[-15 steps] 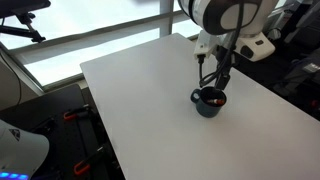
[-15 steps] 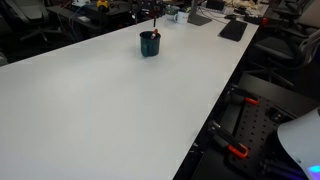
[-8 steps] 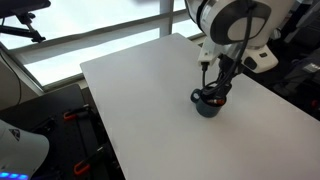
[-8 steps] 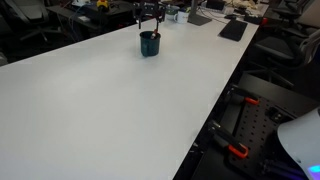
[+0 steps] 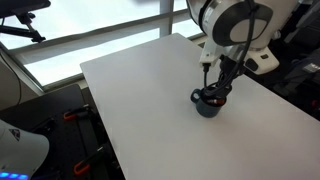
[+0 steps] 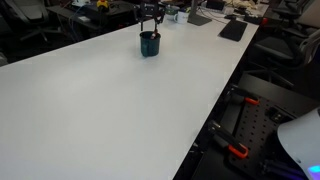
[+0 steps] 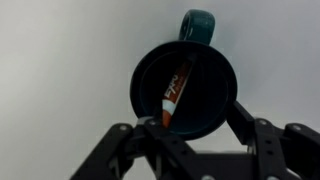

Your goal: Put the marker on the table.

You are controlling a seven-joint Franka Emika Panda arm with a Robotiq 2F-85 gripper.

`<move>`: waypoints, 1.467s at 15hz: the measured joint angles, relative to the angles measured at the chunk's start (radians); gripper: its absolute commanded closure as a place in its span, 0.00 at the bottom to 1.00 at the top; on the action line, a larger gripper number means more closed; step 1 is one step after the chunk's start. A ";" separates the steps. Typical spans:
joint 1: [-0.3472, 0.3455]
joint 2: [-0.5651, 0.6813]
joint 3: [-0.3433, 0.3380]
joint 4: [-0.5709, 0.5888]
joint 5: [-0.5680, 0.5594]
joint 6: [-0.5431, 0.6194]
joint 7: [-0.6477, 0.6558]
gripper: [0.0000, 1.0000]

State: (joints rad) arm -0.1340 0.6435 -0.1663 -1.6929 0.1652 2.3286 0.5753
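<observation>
The marker [image 7: 178, 90], reddish-orange with white lettering, leans inside the dark blue mug [image 7: 205, 45], its near end against the rim. The mug stands on the white table [image 5: 140, 90] and shows in both exterior views [image 5: 208, 106] [image 6: 149, 46]. My gripper [image 7: 186, 128] is open and empty, right above the mug's mouth, with one finger on each side of the rim. It also shows in both exterior views [image 5: 216, 88] [image 6: 150, 18]. I can just make out the marker in the exterior views.
The mug's handle [image 7: 198, 20] points away from the wrist camera. Beyond the table's far end are chairs and cluttered desks [image 6: 215, 15]. A window rail [image 5: 60, 40] runs behind the table, and dark equipment with red clamps [image 6: 240, 130] sits beside its long edge.
My gripper has come down closer over the mug's mouth in the first half second, then held still. The mug and marker have not moved.
</observation>
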 measured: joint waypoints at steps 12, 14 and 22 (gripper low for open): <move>0.000 0.069 -0.007 0.055 0.000 -0.042 0.003 0.75; 0.001 0.079 -0.011 0.063 0.000 -0.045 0.003 0.91; 0.011 0.087 -0.016 0.079 -0.008 -0.061 0.003 0.95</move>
State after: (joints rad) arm -0.1233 0.7309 -0.1821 -1.6143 0.1567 2.2676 0.5785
